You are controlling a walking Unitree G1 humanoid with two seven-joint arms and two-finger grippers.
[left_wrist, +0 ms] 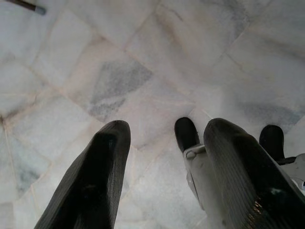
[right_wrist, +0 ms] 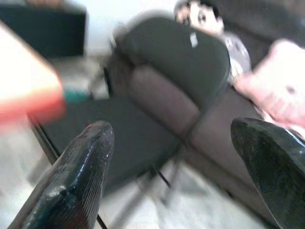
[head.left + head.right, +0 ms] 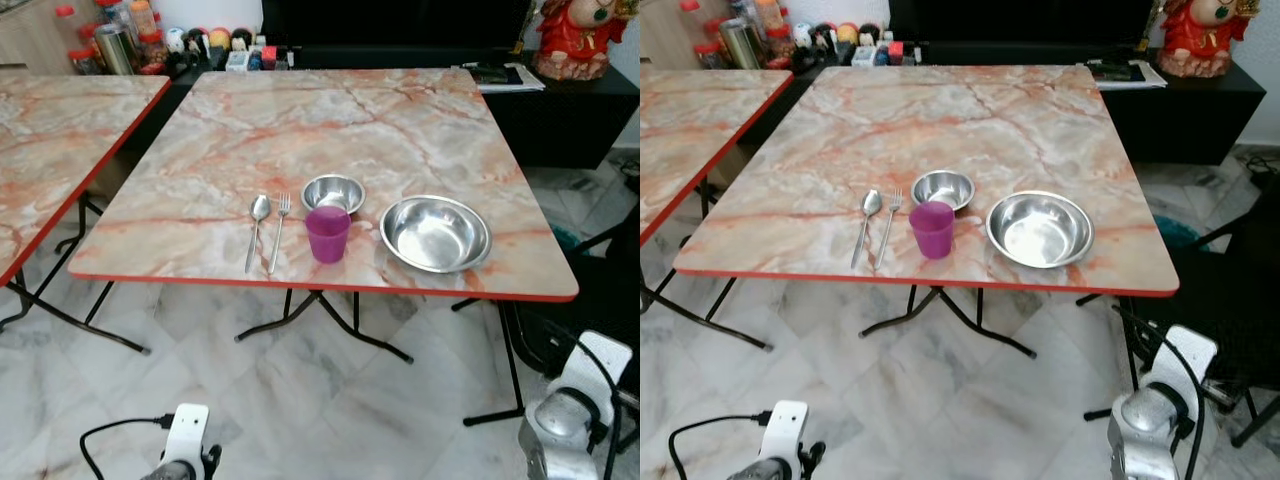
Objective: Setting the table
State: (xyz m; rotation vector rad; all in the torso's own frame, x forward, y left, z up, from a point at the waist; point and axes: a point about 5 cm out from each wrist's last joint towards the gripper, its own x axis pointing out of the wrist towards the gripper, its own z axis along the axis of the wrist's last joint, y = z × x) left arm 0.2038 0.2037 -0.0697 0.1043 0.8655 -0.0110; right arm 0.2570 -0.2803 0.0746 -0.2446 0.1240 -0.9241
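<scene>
With both jaws hanging open and empty clear of the counter (image 3: 200, 270), I judge the purple cup (image 3: 327, 233) light, stiff plastic, slippery-walled, best pinched across its rim.

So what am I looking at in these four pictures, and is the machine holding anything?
A walking humanoid robot setting a table. The two upper pictures come from cameras on its head, looking down at a marble-patterned table. On it lie a spoon, a fork, a small steel bowl, a purple cup and a large steel bowl. The other two come from wrist cameras. The left gripper hangs over the floor tiles; the right gripper faces a dark chair. Both are open, holding nothing.
</scene>
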